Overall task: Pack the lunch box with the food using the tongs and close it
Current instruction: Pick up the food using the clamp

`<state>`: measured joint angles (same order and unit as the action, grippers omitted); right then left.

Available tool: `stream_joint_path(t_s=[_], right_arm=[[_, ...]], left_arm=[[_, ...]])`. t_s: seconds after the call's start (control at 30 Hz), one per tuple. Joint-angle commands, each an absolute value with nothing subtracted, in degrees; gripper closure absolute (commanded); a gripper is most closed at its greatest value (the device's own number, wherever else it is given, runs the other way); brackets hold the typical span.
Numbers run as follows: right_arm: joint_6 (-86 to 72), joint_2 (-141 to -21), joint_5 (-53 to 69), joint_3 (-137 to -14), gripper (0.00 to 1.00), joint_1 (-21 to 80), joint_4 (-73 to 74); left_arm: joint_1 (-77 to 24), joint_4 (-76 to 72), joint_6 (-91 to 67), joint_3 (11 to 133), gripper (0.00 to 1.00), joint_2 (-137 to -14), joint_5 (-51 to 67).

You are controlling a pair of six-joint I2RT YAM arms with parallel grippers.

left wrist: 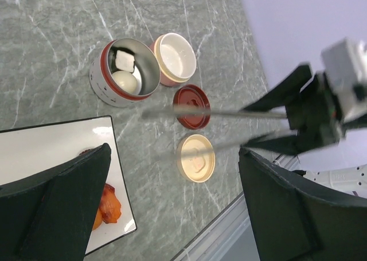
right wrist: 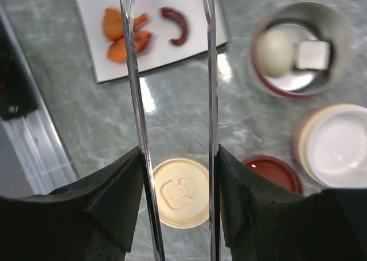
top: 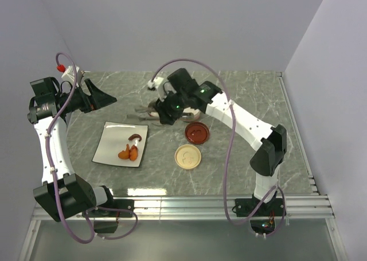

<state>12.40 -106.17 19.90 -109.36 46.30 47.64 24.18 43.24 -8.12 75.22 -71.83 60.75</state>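
On the counter [top: 258, 94]: white plate [top: 112, 143] ahead-left of right claw [right wrist: 179, 160], steel lunch box [right wrist: 338, 31] ahead-right. Right claw pinches the tongs [right wrist: 133, 100] by both arms; left claw [left wrist: 172, 180] spread wide, nothing in it. Beyond the tong tips, orange bits [right wrist: 117, 34] and brown piece [right wrist: 176, 24] sit on the plate; egg [right wrist: 274, 51] and white cube [right wrist: 312, 53] in the box.

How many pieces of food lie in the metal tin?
2: a white egg on the side nearer the plate, and a white cube beside it. Anything beneath them would be hidden.
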Motion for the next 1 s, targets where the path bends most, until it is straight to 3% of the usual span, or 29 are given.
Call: stream_joint_path(t_s=[0.0,0.53,0.97], right_arm=[[17.66,-106.34,19.61,-108.28,0.43,51.48,49.22],[23.91,-117.42,9.94,-113.81,0.42,60.73,51.24],[17.84,-110.04,11.07,-101.95,0.42,60.29,45.97]], left_arm=[[24.43,43.94,-6.07,76.11,0.01,-70.05,63.28],[24.43,44.74,-5.80,76.73,0.01,-71.72,64.07],[24.35,43.24,-6.59,75.32,0.00,-71.10,63.98]])
